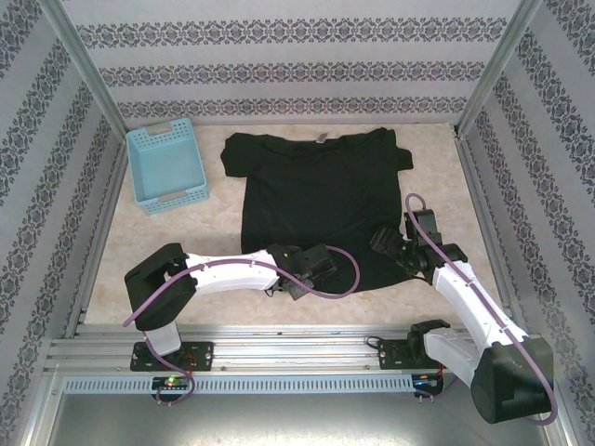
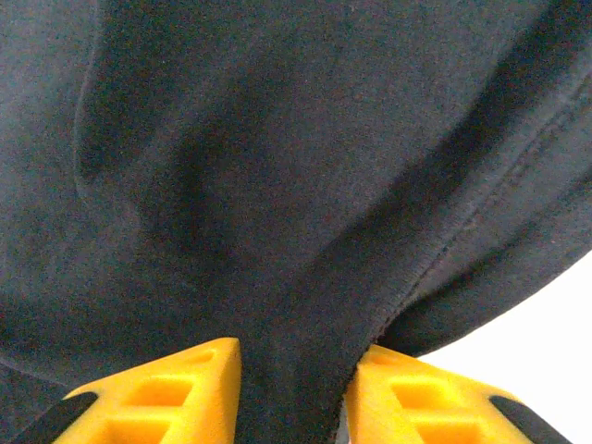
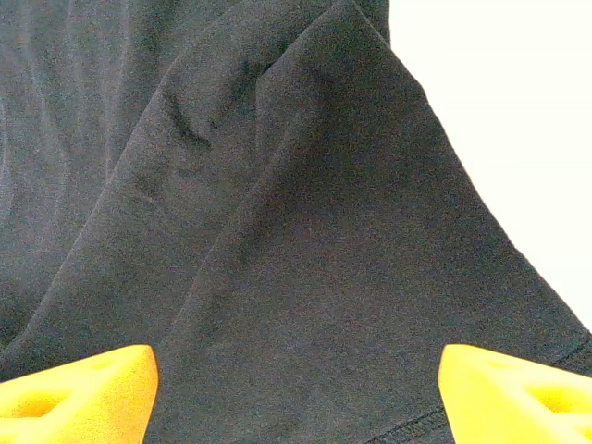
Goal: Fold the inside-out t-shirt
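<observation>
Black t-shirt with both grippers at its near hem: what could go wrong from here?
The left gripper is still closing on a bunched ridge of the plain black short-sleeved t-shirt; it may hold one layer only and slip. The right gripper stands open over its corner, so lifting now could skew the fold.

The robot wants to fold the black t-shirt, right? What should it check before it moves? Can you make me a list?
1. Left gripper has the near hem: the t-shirt is bunched between its fingers, which are still closing. Not yet.
2. Right gripper has the hem too: its jaws stand wide open, with cloth lying loose between them. Not ok.
3. T-shirt spread flat on the table, with sleeves out and collar at the far side. Ok.
4. Blue basket out of the way: it sits at the far left, apart from the t-shirt. Ok.
5. Left gripper caught both cloth layers: cannot tell.
</observation>
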Controlling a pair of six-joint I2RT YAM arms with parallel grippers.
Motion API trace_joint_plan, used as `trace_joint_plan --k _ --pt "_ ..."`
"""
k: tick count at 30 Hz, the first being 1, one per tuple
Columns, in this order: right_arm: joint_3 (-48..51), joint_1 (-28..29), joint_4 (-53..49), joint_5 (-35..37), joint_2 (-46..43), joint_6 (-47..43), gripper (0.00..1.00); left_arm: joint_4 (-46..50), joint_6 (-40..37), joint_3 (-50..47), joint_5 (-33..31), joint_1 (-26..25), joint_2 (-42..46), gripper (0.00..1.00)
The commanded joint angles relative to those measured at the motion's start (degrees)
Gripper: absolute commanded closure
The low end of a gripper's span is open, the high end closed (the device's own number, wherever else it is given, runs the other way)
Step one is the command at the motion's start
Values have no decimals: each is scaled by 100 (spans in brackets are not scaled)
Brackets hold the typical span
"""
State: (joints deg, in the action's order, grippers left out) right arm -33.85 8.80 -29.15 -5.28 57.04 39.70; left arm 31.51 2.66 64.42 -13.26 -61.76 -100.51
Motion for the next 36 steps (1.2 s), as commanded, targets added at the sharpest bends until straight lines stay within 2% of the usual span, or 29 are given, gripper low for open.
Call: trace_joint_plan --k 1,9,14,16,19,24,27,29,36 --pt "79 56 -66 -19 41 20 20 19 -102 62 1 49 127 72" --pt "114 69 -109 -5 -54 -15 20 -229 37 97 246 141 120 100" --pt "213 289 117 -175 -539 -182 20 -667 618 165 748 590 691 100" --pt "293 611 318 -163 -869 -256 20 -879 879 241 1118 832 881 100" --pt "477 1472 788 -89 -1274 -276 21 -1015 1209 507 1528 1121 910 100" --pt "1153 3059 2141 572 -1491 44 22 -1305 1589 837 2187 1525 910 100" --pt "1613 3928 3220 1155 -1095 99 21 -1345 1704 1010 2416 1682 923 100" --pt "1706 4271 3752 1478 -616 88 21 -1401 1742 1075 2581 1736 957 100" --pt "1688 4503 5732 1916 1541 -309 21 -1331 1799 1290 2843 1805 1059 100"
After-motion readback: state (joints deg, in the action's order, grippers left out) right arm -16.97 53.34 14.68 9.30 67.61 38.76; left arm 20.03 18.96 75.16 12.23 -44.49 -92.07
